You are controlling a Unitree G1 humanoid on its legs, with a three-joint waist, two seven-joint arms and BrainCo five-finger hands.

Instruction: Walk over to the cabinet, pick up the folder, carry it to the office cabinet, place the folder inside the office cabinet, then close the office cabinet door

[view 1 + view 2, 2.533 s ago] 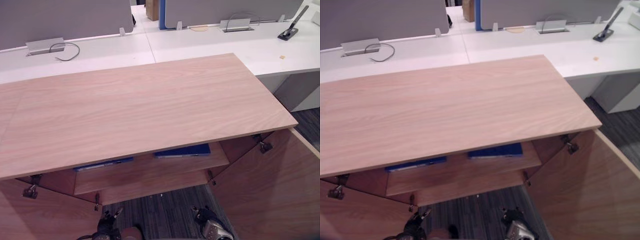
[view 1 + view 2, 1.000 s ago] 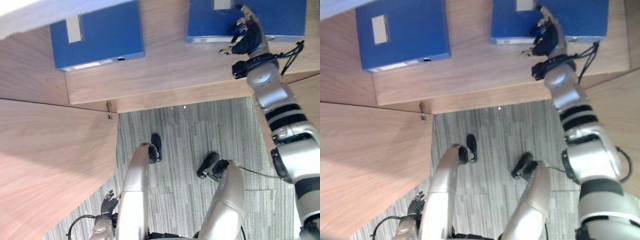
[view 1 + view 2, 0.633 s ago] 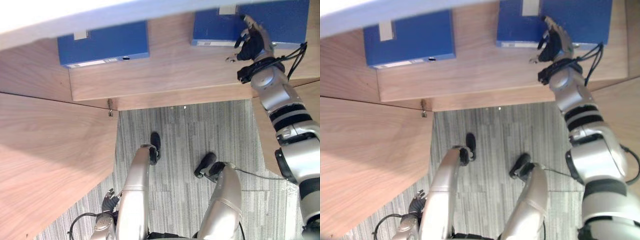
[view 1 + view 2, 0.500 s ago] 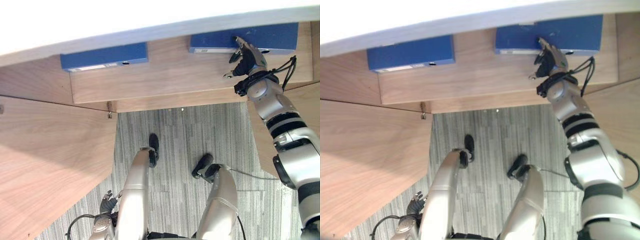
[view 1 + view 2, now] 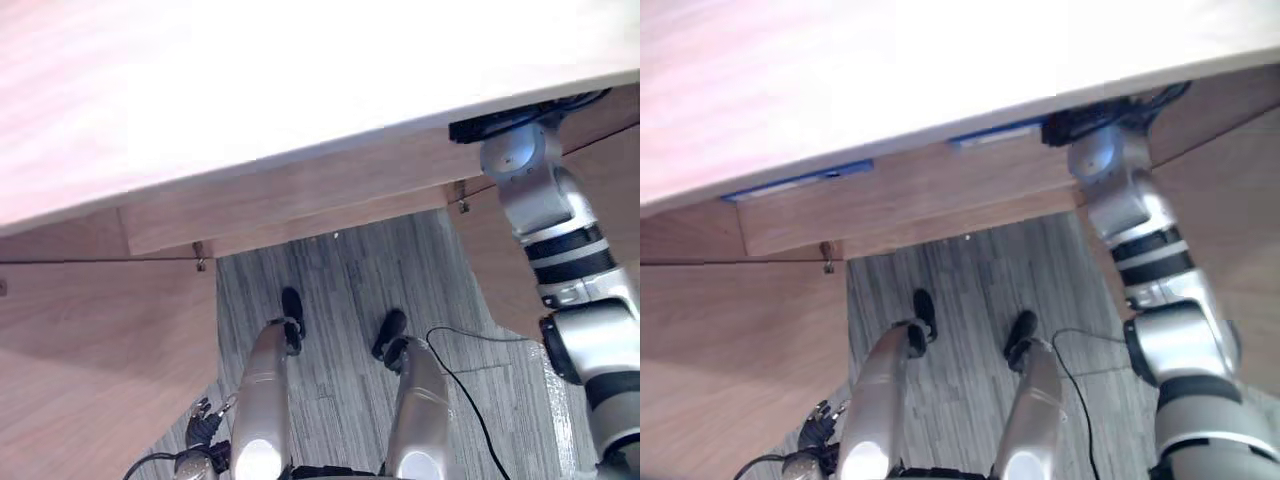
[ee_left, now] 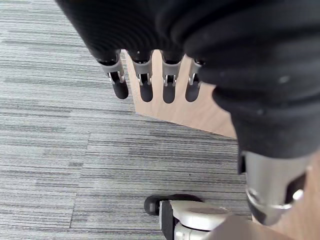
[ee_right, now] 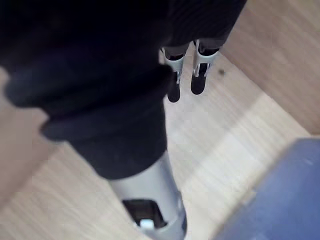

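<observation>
Trouble is likeliest at the grasp itself; the right hand (image 7: pixel 201 70) reaches in under the cabinet top (image 5: pixel 300 80), fingers straight and holding nothing, above the bare wooden shelf (image 7: pixel 225 130); the blue folder (image 7: pixel 282 195) lies flat on the right part of that shelf, just beside the hand and apparently untouched. The head views lose the hand under the overhanging top, so the fingers could skate over the cover or shove the folder farther back. A flat folder also offers little edge to curl under, so a weak pinch might drop it on the way out, or the lift might knock the underside of the top. A second folder (image 5: pixel 800 181) lies to the left; the left hand (image 6: pixel 145 80) hangs relaxed and empty, low at the near left.
</observation>
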